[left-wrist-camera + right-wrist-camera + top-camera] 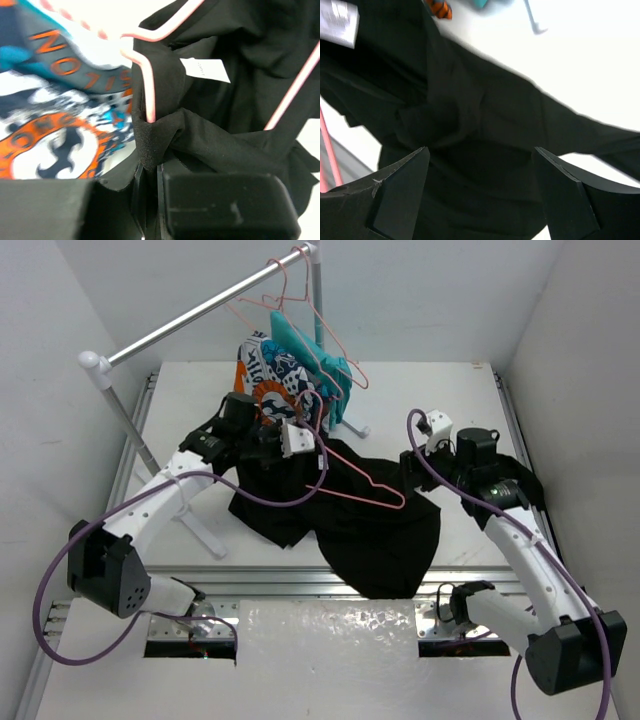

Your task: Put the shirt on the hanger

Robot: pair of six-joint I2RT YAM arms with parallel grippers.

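A white counter (460, 400) fills a white-walled booth, and the arms are mounted on its near edge. Nearest, just in front of the shirt (380, 540), a crinkled shiny sheet (330, 625) lies between the two bases. The shirt sprawls black and rumpled over the middle of the counter, its near hem reaching the edge.

The hanger (148, 95) lies across the top of the shirt, with one wire end tucked into a fold of the collar by the white label (205, 69). The left tool (152, 185) is clamped on that collar fold at the shirt's far left corner. The right tool (480, 152) hovers over the shirt's right side with its fingers wide apart, holding nothing.

Left of the shirt, a foot of the rack (200, 525) slants across the counter. Behind the shirt hang a patterned garment (265, 375) and a teal garment (320, 360), crowding the space past the left tool. Above them spare pink hangers (300, 290) hook over the rail (200, 310), which runs up and back towards the far wall.
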